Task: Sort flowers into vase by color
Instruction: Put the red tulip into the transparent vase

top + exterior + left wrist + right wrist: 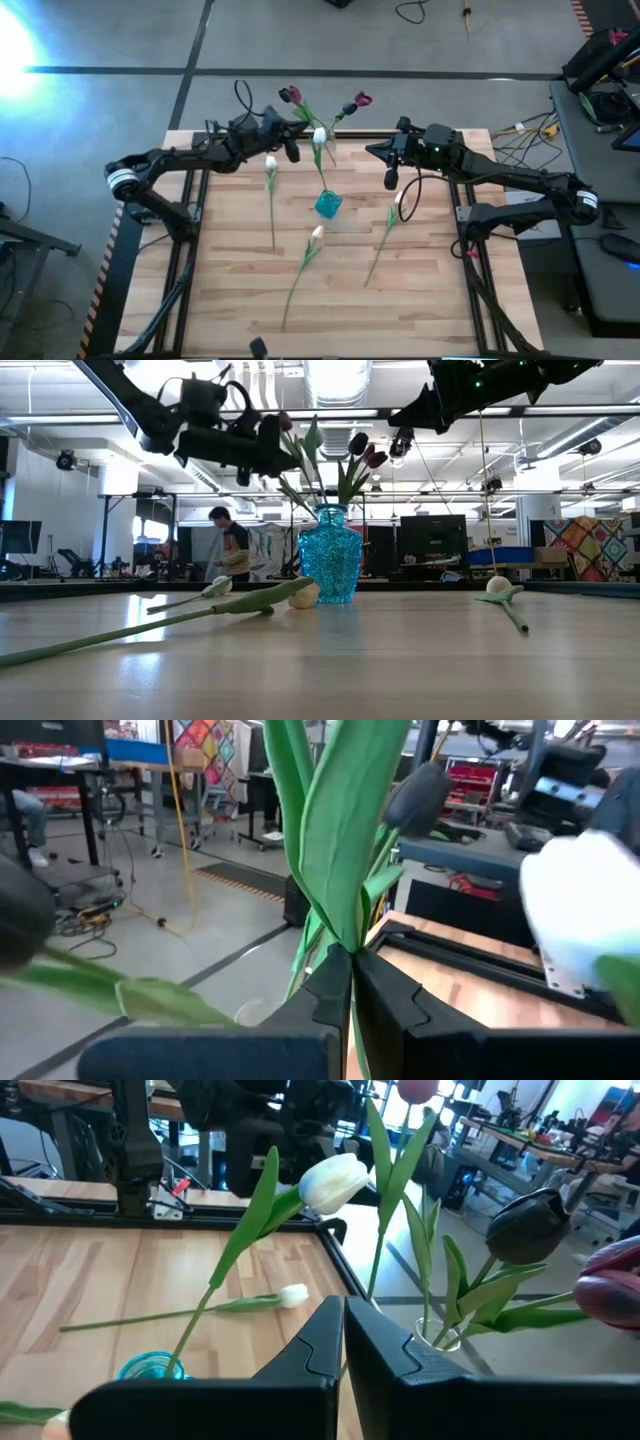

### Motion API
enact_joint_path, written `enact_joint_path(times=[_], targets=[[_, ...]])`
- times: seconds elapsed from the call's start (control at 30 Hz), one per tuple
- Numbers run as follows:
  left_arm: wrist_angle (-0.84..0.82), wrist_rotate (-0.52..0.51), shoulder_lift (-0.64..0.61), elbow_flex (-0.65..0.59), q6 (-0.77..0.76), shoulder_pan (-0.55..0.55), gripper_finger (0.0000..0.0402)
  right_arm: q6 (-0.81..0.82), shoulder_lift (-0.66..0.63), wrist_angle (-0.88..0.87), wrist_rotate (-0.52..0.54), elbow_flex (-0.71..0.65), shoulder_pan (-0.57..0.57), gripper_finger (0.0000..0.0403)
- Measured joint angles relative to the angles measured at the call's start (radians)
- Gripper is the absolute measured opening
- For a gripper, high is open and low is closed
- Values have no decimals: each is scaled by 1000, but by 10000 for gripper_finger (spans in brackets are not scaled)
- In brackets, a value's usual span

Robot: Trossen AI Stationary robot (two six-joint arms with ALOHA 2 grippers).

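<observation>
One tulip stands in the blue vase [328, 205] at the middle of the table [440, 300]. At a clear glass vase beyond it are maroon and near-black tulips [290, 95] whose heads lean out past the far edge. The one in the blue vase is a white tulip [320, 136], and my left gripper [291, 143] is clamped on a maroon one's stem and leaf. From my right wrist the white one's stem seems to run down into the blue vase mouth, though I can't be sure how deep it sits. So I'd call that flower placed and let go.

Three flowers are left lying flat on the wood. Another white one [270, 165] is on the left, near my left arm. A peach-cream tulip [317, 233] lies just in front of the blue vase. A pale-headed one [392, 212] lies to the right, below my right gripper [389, 153]. That gripper hangs over the far right part of the table with its fingers together on nothing.

By my reckoning that's about half done, and I see two vases, the blue one for white and the clear one for dark flowers. The near half of the table is open apart from the stems. Around the blue vase it's tight: my two grippers are near each other above it, and the leaning heads and leaves fill the gap, so any reach there risks dragging a stem or tipping the vase.
</observation>
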Motion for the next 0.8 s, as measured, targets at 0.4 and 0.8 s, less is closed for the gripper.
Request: enact_joint_path(times=[0.4, 0.8], targets=[[-28, 23, -48, 0, 35, 0, 0, 7, 0, 4, 0, 0, 0, 9], [-204, 90, -29, 192, 140, 18, 0, 15, 0, 6, 0, 0, 0, 9]])
